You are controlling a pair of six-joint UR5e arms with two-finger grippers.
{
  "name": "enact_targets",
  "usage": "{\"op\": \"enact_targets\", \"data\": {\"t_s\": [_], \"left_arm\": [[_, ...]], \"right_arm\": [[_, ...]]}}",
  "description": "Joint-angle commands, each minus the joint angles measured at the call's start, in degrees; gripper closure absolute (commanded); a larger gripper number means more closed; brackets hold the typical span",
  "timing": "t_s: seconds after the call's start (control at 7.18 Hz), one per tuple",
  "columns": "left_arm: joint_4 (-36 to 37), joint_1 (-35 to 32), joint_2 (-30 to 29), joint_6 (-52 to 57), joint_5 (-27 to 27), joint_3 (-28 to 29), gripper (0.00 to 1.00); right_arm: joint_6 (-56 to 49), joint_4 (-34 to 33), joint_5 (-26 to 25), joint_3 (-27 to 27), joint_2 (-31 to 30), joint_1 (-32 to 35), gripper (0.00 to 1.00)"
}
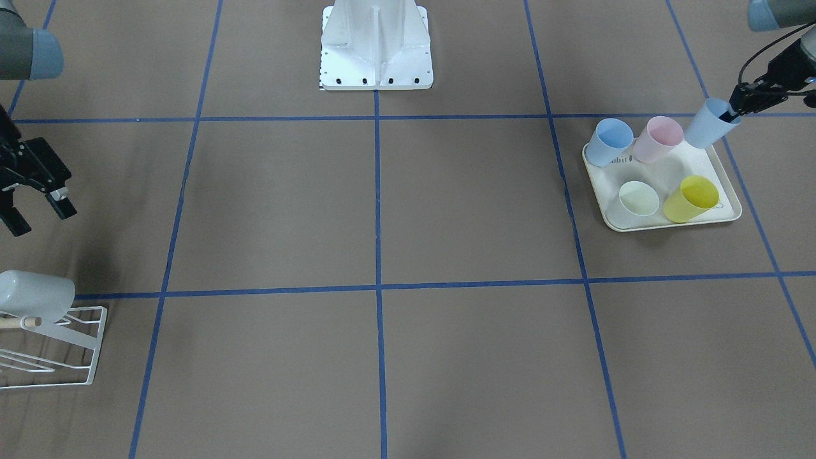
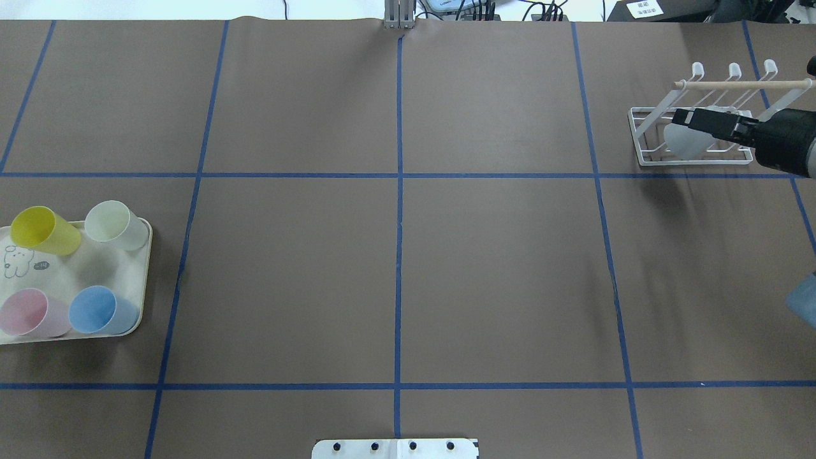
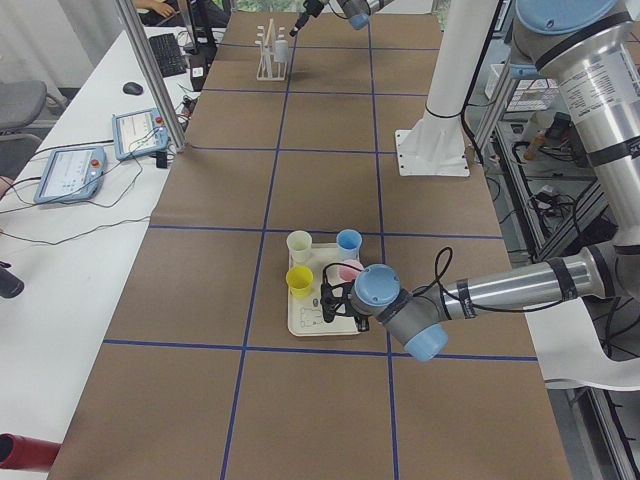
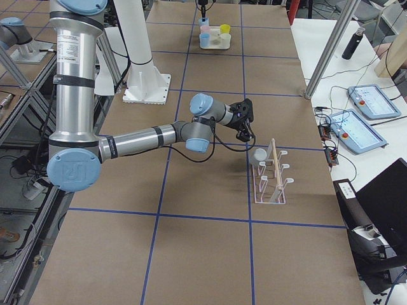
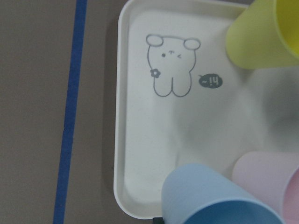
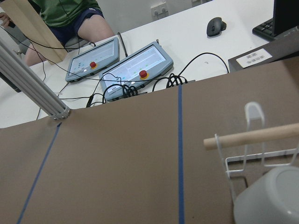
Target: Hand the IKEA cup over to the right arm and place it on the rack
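The left end effector (image 1: 731,116) is gripping the pale-blue IKEA cup (image 1: 706,126) by its rim over a corner of the tray (image 1: 669,224) — hand-over and racking both yet to come — while the right end effector (image 1: 39,217) is hovering open-jawed near the rack (image 1: 89,347), which is carrying a white cup (image 1: 35,293).

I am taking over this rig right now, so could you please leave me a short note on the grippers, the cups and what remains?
The left gripper is shut on the rim of a light blue cup, held tilted at the corner of the rabbit-print tray.
The right gripper is open and empty, just above the rack.
Done: one white cup sits on the rack.
Left: pass the light blue cup to the right gripper and rack it.
The blue cup, pink cup, pale green cup and yellow cup stand on the tray.
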Motion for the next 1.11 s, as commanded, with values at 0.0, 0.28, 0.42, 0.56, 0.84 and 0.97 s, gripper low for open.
{"op": "enact_targets", "data": {"t_s": [0.0,0.28,0.42,0.56,0.84,0.97], "left_arm": [[0.33,-8.61,-3.98,-3.10,-6.71,-0.23,1.00],[-3.08,-8.44,-10.90,-18.27,-7.33,-0.76,1.00],[-3.27,-8.09,-17.64,-27.04,-9.77,-0.68,1.00],[-3.89,-6.35,-23.62,-36.26,-9.97,-0.85,1.00],[-8.52,-1.44,-33.29,-52.44,-9.10,-0.94,1.00],[-9.85,1.81,-39.35,-59.49,-7.27,-1.11,1.00]], "right_arm": [[13.40,9.21,0.49,0.02,0.84,-6.24,0.02],[24.93,12.58,1.80,0.20,6.08,-11.78,0.02],[27.76,12.94,3.37,0.81,7.68,-13.29,0.02],[29.35,13.12,6.09,1.60,9.53,-13.91,0.02],[33.38,18.27,11.54,2.22,10.16,-14.35,0.01],[37.76,19.96,11.56,2.31,11.03,-14.62,0.01]]}}
